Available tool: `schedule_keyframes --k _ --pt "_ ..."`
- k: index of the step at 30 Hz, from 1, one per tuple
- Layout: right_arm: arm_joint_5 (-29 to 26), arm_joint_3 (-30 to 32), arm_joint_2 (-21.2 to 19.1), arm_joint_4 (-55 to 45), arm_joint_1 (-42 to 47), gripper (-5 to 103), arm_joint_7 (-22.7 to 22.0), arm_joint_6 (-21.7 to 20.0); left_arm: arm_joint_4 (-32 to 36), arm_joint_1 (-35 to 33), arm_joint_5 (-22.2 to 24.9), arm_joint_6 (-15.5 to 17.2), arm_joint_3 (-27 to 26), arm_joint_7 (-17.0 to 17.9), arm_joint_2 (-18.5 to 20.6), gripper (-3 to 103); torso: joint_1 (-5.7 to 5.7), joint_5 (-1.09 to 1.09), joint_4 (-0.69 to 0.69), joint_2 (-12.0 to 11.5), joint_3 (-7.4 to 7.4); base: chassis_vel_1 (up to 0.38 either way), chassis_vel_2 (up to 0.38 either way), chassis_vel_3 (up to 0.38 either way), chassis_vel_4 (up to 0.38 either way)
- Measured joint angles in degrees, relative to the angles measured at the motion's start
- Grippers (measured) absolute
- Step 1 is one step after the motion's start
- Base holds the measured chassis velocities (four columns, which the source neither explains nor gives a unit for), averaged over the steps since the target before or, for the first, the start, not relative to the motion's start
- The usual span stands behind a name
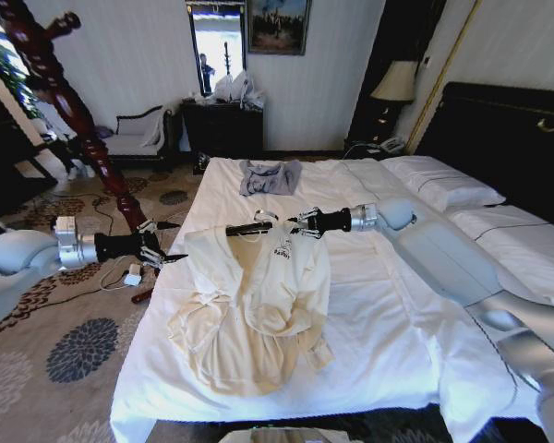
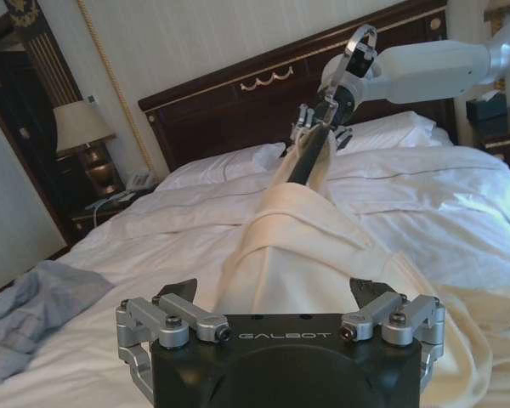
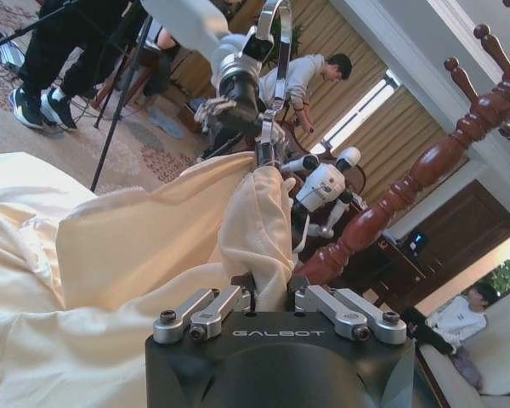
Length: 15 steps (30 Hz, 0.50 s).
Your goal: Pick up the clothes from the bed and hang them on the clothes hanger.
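Observation:
The cream clothes hang from a dark bar with a metal hook, lifted at the collar while the lower part rests on the white bed. My right gripper is shut on the collar end, its fingers pinching cream fabric. My left gripper stands open at the garment's left shoulder, and the cloth is just beyond its spread fingers. The red-brown clothes hanger stands on the carpet left of the bed, also seen behind the cloth in the right wrist view.
A small grey-blue garment lies near the far end of the bed. Pillows and the dark headboard are at the right. A dark cabinet, an armchair and floor cables sit beyond the coat stand.

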<state>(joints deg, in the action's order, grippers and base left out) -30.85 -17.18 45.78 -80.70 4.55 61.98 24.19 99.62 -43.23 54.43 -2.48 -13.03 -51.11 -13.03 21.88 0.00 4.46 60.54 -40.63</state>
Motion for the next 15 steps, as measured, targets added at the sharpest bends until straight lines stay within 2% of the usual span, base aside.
schedule_keyframes --k 4,11,13,15 --pt "0.08 -0.34 0.77 -0.94 -0.47 17 -0.32 -0.29 0.49 0.2 -1.34 0.38 0.93 1.07 -1.48 100 0.0 -0.01 -0.01 0.0 0.0 0.0 0.0 0.0 0.0" --pt "0.86 -0.44 0.65 -2.3 -0.49 17 -0.48 -0.3 0.64 0.38 -2.12 0.4 1.18 1.52 -1.37 100 0.0 0.0 0.0 0.0 0.0 0.0 0.0 0.0 0.0" --pt "0.92 -0.43 0.62 -2.6 -0.47 17 -0.64 -0.08 1.09 0.18 -2.12 0.42 1.19 1.54 -1.08 96 0.0 0.0 0.0 0.0 0.0 0.0 0.0 0.0 0.0" --pt "1.11 -0.4 0.8 -2.62 -0.48 17 -0.9 0.25 1.62 -0.07 -2.12 0.42 1.19 1.55 -0.95 86 0.0 0.0 0.0 0.0 0.0 0.0 0.0 0.0 0.0"
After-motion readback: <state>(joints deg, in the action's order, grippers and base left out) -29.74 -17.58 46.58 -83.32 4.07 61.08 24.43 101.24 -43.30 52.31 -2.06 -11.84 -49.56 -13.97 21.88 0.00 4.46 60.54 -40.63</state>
